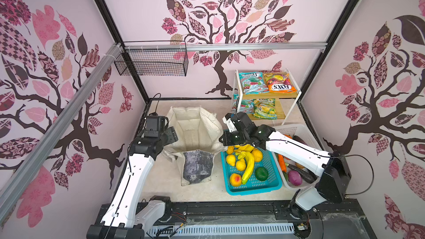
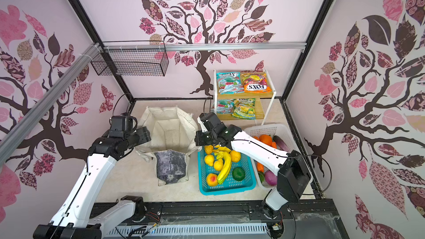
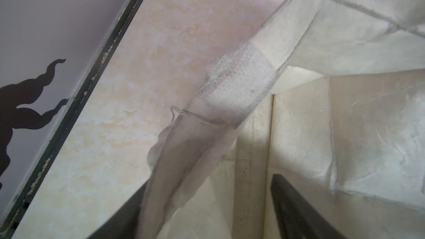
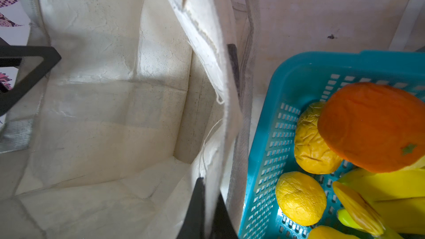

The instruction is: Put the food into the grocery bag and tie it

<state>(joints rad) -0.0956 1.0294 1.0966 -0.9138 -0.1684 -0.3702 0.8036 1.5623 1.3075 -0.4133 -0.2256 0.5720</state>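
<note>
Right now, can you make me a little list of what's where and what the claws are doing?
Grocery bag: standing open, nothing inside
Left claw: open, straddling the bag's rim
Right claw: shut on the opposite rim
Banana bunch: in the teal basket
Orange: same basket
FOX'S packet: top shelf of the rack
Green-yellow packet: its lower shelf
</note>
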